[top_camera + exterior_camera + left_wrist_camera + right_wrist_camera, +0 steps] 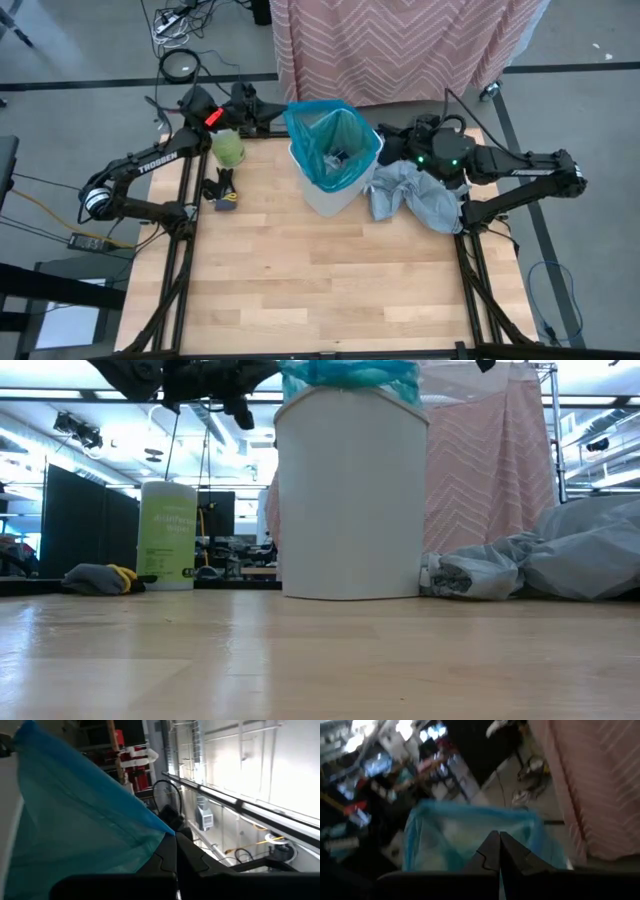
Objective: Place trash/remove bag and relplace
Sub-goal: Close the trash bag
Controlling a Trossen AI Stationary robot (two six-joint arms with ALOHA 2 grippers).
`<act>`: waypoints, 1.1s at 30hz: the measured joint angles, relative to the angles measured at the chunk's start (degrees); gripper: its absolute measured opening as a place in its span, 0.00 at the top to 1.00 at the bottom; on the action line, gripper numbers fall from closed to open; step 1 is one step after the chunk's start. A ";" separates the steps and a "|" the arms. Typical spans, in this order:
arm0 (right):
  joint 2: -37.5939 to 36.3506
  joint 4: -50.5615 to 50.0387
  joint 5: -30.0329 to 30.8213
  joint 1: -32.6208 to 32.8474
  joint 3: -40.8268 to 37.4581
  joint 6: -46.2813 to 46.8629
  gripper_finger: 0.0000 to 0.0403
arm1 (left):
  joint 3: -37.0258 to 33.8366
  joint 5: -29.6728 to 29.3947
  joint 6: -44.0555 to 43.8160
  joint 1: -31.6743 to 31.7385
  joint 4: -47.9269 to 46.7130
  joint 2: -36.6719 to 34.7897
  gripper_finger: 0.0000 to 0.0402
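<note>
The bag point(333, 140) sits inside the white bin point(330, 195) near the back middle of the table point(320, 290), with its teal edge folded over the bin's rim; it is thin and see-through, so I think it is very light, soft and floppy, and it could rip if pulled hard; some small trash point(338, 155) lies down in the bottom of it. The left gripper point(176, 855) has its fingers pressed together on the bag's edge at the back left of the rim; the right gripper point(499, 851) has its fingers together too, right at the rim on its own side, but I cannot tell if any plastic is caught there. The best place to hold is the folded edge, on two sides, and lift slowly and straight up. A floppy grey bag point(420, 195) lies just beside the bin.
</note>
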 joint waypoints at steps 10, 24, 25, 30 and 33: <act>-3.20 -21.60 -9.13 1.98 -0.04 16.51 0.99 | -0.02 -0.09 4.20 0.00 -2.98 0.02 1.00; -2.59 -18.83 -13.91 -1.44 -0.05 14.30 0.71 | -0.03 -0.22 5.90 0.00 -2.92 0.02 1.00; -2.16 -18.70 -14.59 -1.83 -0.07 14.34 0.70 | -0.04 -0.22 5.91 0.00 -2.91 0.02 1.00; -1.15 -18.19 -16.12 -2.94 -0.09 14.24 0.71 | -0.04 -0.25 5.91 0.00 -2.81 0.02 1.00; -1.30 -17.93 -15.51 -2.97 -0.09 14.10 0.78 | -0.07 -0.27 5.91 0.00 -2.77 0.02 1.00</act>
